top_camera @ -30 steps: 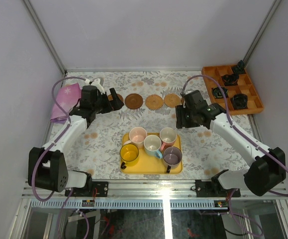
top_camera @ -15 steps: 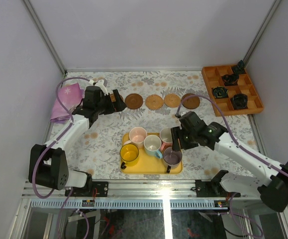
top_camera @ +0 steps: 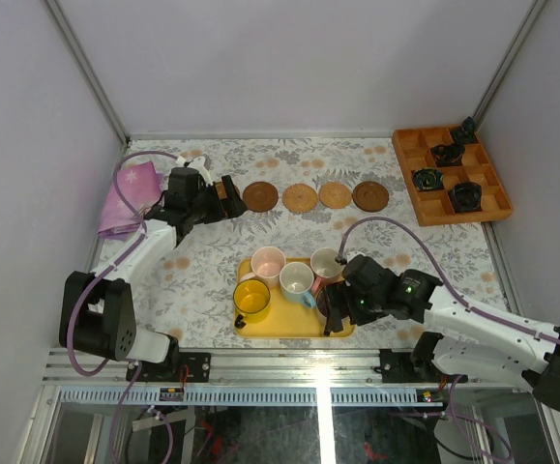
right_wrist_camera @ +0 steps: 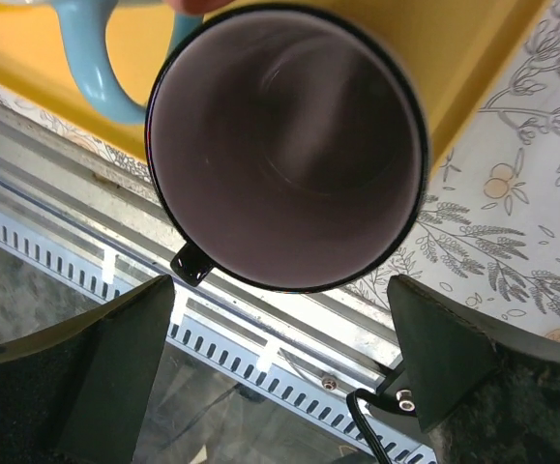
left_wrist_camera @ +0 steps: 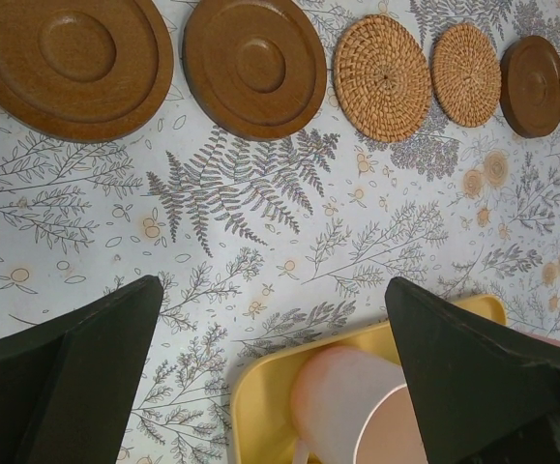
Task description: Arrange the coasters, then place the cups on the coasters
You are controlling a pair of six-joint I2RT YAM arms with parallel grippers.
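The coasters look arranged, so the step in hand is the first cup pick. At the near edge, the right gripper (right_wrist_camera: pixel 280 290) hangs over the mauve cup (right_wrist_camera: pixel 284 145) with its fingers spread wide on either side of the rim, touching nothing and grasping nothing. The cup stands upright in the near right corner of the yellow tray (top_camera: pixel 284 327), handle toward the table edge. The light blue cup (top_camera: pixel 297 278) sits just beside it, its handle close to the mauve rim.

The next move calls for a straight descent, a close on the cup wall, and a lift that clears the blue handle and the tray lip.

The tray holds all five cups: the yellow cup (top_camera: pixel 251 301) at the near left, and the pale pink cup (top_camera: pixel 268 261) and salmon cup (top_camera: pixel 326 262) along the far side.

Beyond the tray, five coasters lie apart in one row, none yet bearing a cup: three wooden coasters (left_wrist_camera: pixel 253 66) and two woven coasters (left_wrist_camera: pixel 383 77). The left gripper (left_wrist_camera: pixel 272 290) hovers by the row's left end, released and holding nothing.

At the far right, an orange compartment tray (top_camera: pixel 405 145) holds four black gadgets (top_camera: pixel 446 153), each in its own compartment.
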